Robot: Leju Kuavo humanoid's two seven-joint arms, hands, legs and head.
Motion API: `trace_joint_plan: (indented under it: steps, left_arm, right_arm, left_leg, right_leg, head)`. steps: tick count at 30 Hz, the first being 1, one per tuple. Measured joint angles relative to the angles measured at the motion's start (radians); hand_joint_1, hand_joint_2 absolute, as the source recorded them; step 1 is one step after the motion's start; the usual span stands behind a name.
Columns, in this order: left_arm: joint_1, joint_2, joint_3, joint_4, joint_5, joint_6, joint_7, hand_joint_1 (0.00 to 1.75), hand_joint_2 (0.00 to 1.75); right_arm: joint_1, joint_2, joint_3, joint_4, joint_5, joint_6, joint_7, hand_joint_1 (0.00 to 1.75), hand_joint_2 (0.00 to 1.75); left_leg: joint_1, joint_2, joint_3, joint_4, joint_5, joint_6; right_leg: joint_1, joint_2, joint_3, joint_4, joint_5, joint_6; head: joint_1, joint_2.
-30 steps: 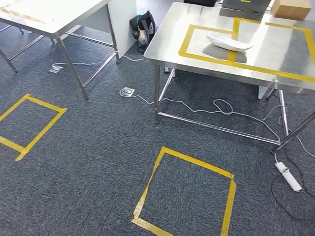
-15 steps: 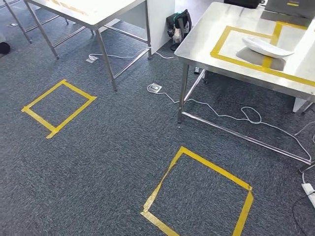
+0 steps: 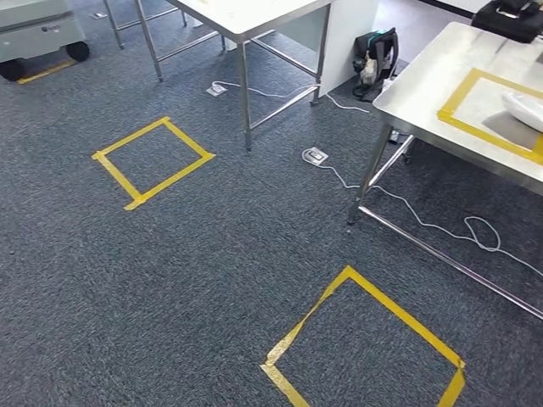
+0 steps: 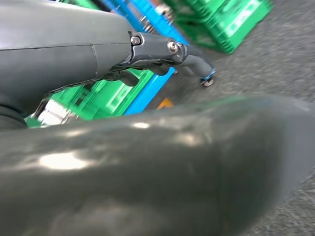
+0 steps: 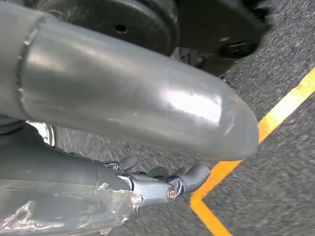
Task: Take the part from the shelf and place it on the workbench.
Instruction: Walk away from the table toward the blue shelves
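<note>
Here the white part lies at the right edge of the head view, on the steel desk, inside a yellow tape outline marked on the desktop. A dark bag sits at the far end of that desk, in the upper right corner. Below it a white cable trails across the grey carpet from a floor socket. Another bag rests on the floor between this desk and a second desk at upper centre. Two yellow tape squares mark the carpet — one at centre left, one at lower right.

The left hand hangs with fingers extended and apart, holding nothing, green crates blurred behind it. The right hand hangs likewise — fingers loosely spread, nothing held — above carpet and a yellow tape line.
</note>
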Motion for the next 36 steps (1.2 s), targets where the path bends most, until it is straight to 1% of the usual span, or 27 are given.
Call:
trace_joint_plan:
  steps: [2,3,5,6,7,9,10,11,12,13,14,16,18,19,20,21,23,25,26,27,28,29,30,31,32,34,36]
  left_arm:
    - [-0.002,-0.002,0.01,-0.001,-0.002,0.0,0.0,0.0,0.0]
    - [-0.003,-0.004,0.014,-0.001,-0.003,0.0,0.0,0.0,0.0]
    - [-0.002,-0.005,0.021,-0.002,-0.004,0.0,0.0,0.0,0.0]
    - [-0.001,-0.006,0.025,-0.002,-0.005,0.0,-0.001,0.0,0.0]
    - [0.0,-0.006,0.03,-0.003,-0.006,0.0,-0.002,0.0,0.0]
    - [-0.004,-0.007,0.042,-0.003,-0.008,0.0,-0.005,0.0,0.0]
    - [-0.007,-0.008,0.048,-0.003,-0.009,0.0,-0.007,0.0,0.0]
    - [-0.01,-0.009,0.053,-0.003,-0.012,0.0,-0.009,0.0,0.0]
    - [-0.011,-0.01,0.059,-0.003,-0.014,0.0,-0.011,0.0,0.0]
    - [-0.011,-0.011,0.066,-0.003,-0.016,0.0,-0.014,0.0,0.0]
    - [-0.011,-0.011,0.073,-0.003,-0.019,0.0,-0.017,0.0,0.0]
    - [-0.014,-0.012,0.088,-0.003,-0.023,0.0,-0.022,0.0,0.0]
    - [-0.02,-0.014,0.098,-0.003,-0.032,0.0,-0.029,0.0,0.0]
    - [-0.022,-0.015,0.103,-0.003,-0.037,0.0,-0.033,0.0,0.0]
    - [-0.023,-0.015,0.109,-0.003,-0.042,0.0,-0.037,0.0,0.0]
    - [-0.022,-0.015,0.115,-0.003,-0.048,0.0,-0.04,0.0,0.0]
    - [-0.023,-0.015,0.127,-0.003,-0.057,0.0,-0.046,0.0,0.0]
    - [-0.026,-0.016,0.138,-0.005,-0.067,0.001,-0.053,0.0,0.0]
    - [-0.027,-0.017,0.143,-0.005,-0.071,0.001,-0.055,0.0,0.0]
    - [-0.027,-0.017,0.148,-0.005,-0.074,0.001,-0.058,0.0,0.0]
    - [-0.026,-0.018,0.153,-0.005,-0.076,0.001,-0.06,0.0,0.0]
    - [-0.026,-0.018,0.158,-0.005,-0.078,0.001,-0.062,0.0,0.0]
    - [-0.026,-0.018,0.162,-0.005,-0.08,0.001,-0.063,0.0,0.0]
    - [-0.027,-0.019,0.166,-0.005,-0.082,0.001,-0.065,0.0,0.0]
    - [-0.028,-0.019,0.169,-0.005,-0.084,0.001,-0.065,0.0,0.0]
    - [-0.027,-0.021,0.172,-0.005,-0.087,0.001,-0.066,0.0,0.0]
    - [-0.022,-0.021,0.176,-0.005,-0.088,0.001,-0.066,0.0,0.0]
  right_arm:
    - [-0.001,-0.002,0.0,0.0,0.0,0.001,0.001,0.0,0.0]
    - [-0.001,-0.002,0.0,0.0,0.001,0.001,0.001,0.0,0.0]
    - [-0.001,-0.003,0.0,0.0,0.002,0.002,0.002,0.0,0.0]
    - [-0.002,-0.003,0.0,0.0,0.003,0.003,0.002,0.0,0.0]
    - [-0.003,-0.003,0.0,0.0,0.005,0.004,0.002,0.0,0.0]
    - [-0.002,-0.005,0.0,0.0,0.008,0.008,0.002,0.0,0.0]
    - [0.0,-0.005,0.0,0.0,0.009,0.009,0.002,0.0,0.0]
    - [0.002,-0.006,0.0,0.0,0.011,0.011,0.003,0.0,0.0]
    - [0.003,-0.007,0.0,0.0,0.013,0.014,0.005,0.0,0.0]
    - [0.002,-0.008,0.0,0.0,0.015,0.016,0.006,0.0,0.0]
    - [0.002,-0.008,0.001,0.0,0.018,0.019,0.006,0.0,0.0]
    - [0.0,-0.009,0.001,0.0,0.022,0.022,0.007,0.0,0.0]
    - [0.0,-0.011,0.002,0.0,0.025,0.024,0.006,0.0,0.0]
    - [-0.001,-0.012,0.002,0.0,0.026,0.024,0.005,0.0,0.0]
    - [-0.004,-0.012,0.002,0.0,0.027,0.024,0.004,0.0,0.0]
    - [-0.007,-0.012,0.002,0.0,0.027,0.024,0.003,0.0,0.0]
    - [-0.009,-0.013,0.003,0.0,0.029,0.025,0.0,0.0,0.0]
    - [-0.005,-0.013,0.003,0.0,0.03,0.027,-0.001,0.0,0.0]
    - [-0.002,-0.013,0.004,0.001,0.031,0.028,-0.001,0.0,0.0]
    - [0.0,-0.013,0.004,0.001,0.031,0.029,-0.001,0.0,0.0]
    - [0.002,-0.013,0.004,0.001,0.031,0.029,-0.001,0.0,0.0]
    - [0.002,-0.013,0.004,0.001,0.032,0.029,-0.001,0.0,0.0]
    - [0.002,-0.013,0.004,0.001,0.032,0.029,-0.001,0.0,0.0]
    - [0.002,-0.014,0.004,0.001,0.032,0.029,-0.001,0.0,0.0]
    - [0.002,-0.014,0.004,0.001,0.032,0.029,-0.001,0.0,0.0]
    - [0.001,-0.014,0.004,0.001,0.033,0.029,-0.001,0.0,0.0]
    - [-0.002,-0.014,0.004,0.001,0.033,0.029,-0.001,0.0,0.0]
  left_leg:
    - [-0.001,-0.026,-0.004,0.003,0.003,-0.008]
    - [0.0,-0.037,-0.008,0.003,0.006,-0.014]
    - [0.004,-0.061,-0.016,-0.001,0.013,-0.029]
    - [0.005,-0.053,-0.02,0.002,0.013,-0.034]
    - [0.005,-0.031,-0.029,0.015,0.003,-0.038]
    - [0.002,0.038,-0.072,0.104,-0.053,-0.045]
    - [0.003,0.06,-0.104,0.172,-0.09,-0.049]
    - [0.004,0.068,-0.133,0.236,-0.118,-0.052]
    - [0.006,0.071,-0.15,0.275,-0.128,-0.055]
    - [0.007,0.074,-0.148,0.278,-0.12,-0.057]
    - [0.007,0.079,-0.125,0.241,-0.095,-0.058]
    - [0.005,0.126,-0.044,0.103,-0.038,-0.058]
    - [0.002,0.16,0.005,0.014,-0.017,-0.048]
    - [0.0,0.159,0.009,0.003,-0.019,-0.041]
    - [0.001,0.144,0.008,0.003,-0.018,-0.032]
    - [0.001,0.132,0.007,0.002,-0.017,-0.026]
    - [0.004,0.111,0.005,0.0,-0.012,-0.013]
    - [0.004,0.087,0.002,0.0,-0.009,-0.003]
    - [0.004,0.072,0.0,0.0,-0.008,0.0]
    - [0.003,0.057,-0.001,0.0,-0.007,0.001]
    - [0.003,0.04,-0.001,0.001,-0.007,0.0]
    - [0.003,0.025,0.0,0.001,-0.006,0.0]
    - [0.003,0.009,0.001,0.001,-0.005,-0.002]
    - [0.003,-0.005,0.001,0.002,-0.004,-0.005]
    - [0.002,-0.019,0.0,0.003,-0.003,-0.009]
    - [0.003,-0.042,-0.006,0.003,0.001,-0.021]
    - [0.007,-0.055,-0.013,0.002,0.005,-0.034]
  right_leg:
    - [-0.003,0.05,0.054,-0.125,0.045,-0.007]
    - [-0.003,0.066,0.064,-0.151,0.048,-0.01]
    - [-0.001,0.052,0.068,-0.159,0.048,-0.017]
    - [0.0,0.039,0.071,-0.162,0.052,-0.023]
    - [-0.001,0.025,0.075,-0.166,0.057,-0.029]
    - [-0.002,-0.005,0.077,-0.172,0.064,-0.037]
    - [-0.001,-0.022,0.077,-0.172,0.064,-0.039]
    - [0.0,-0.039,0.076,-0.172,0.064,-0.039]
    - [0.0,-0.056,0.075,-0.172,0.063,-0.039]
    - [0.0,-0.072,0.075,-0.172,0.062,-0.039]
    - [0.0,-0.086,0.076,-0.172,0.061,-0.037]
    - [0.002,-0.11,0.078,-0.171,0.055,-0.029]
    - [0.009,-0.131,0.079,-0.169,0.046,-0.019]
    - [0.012,-0.141,0.08,-0.169,0.043,-0.014]
    - [0.012,-0.152,0.086,-0.171,0.04,-0.011]
    - [0.011,-0.149,0.09,-0.169,0.036,-0.005]
    - [0.006,-0.101,0.076,-0.125,0.002,0.005]
    - [0.003,-0.044,0.014,0.007,-0.068,0.009]
    - [0.003,-0.034,-0.022,0.078,-0.097,0.009]
    - [0.003,-0.03,-0.049,0.126,-0.108,0.008]
    - [0.003,-0.029,-0.057,0.133,-0.096,0.006]
    - [0.003,-0.024,-0.046,0.098,-0.065,0.003]
    - [0.002,-0.012,-0.018,0.033,-0.024,0.0]
    - [0.001,0.013,0.012,-0.041,0.012,-0.003]
    - [-0.001,0.035,0.037,-0.1,0.036,-0.005]
    - [-0.001,0.056,0.057,-0.151,0.049,-0.009]
    - [0.001,0.032,0.063,-0.155,0.054,-0.02]
  head:
    - [-0.001,0.0]
    - [-0.001,0.0]
    - [-0.001,0.0]
    - [0.0,0.0]
    - [-0.003,0.0]
    - [-0.01,0.0]
    - [-0.013,0.0]
    - [-0.013,0.0]
    - [-0.013,0.0]
    - [-0.013,0.0]
    - [-0.014,0.0]
    - [-0.015,0.0]
    - [-0.012,0.0]
    - [-0.01,0.0]
    - [-0.007,0.0]
    - [-0.005,0.0]
    - [-0.003,0.0]
    - [-0.001,0.0]
    - [0.0,0.0]
    - [0.0,0.0]
    - [0.0,0.0]
    - [0.0,0.0]
    - [0.0,0.0]
    - [0.0,0.0]
    - [-0.001,0.0]
    - [-0.001,0.0]
    - [-0.001,0.0]
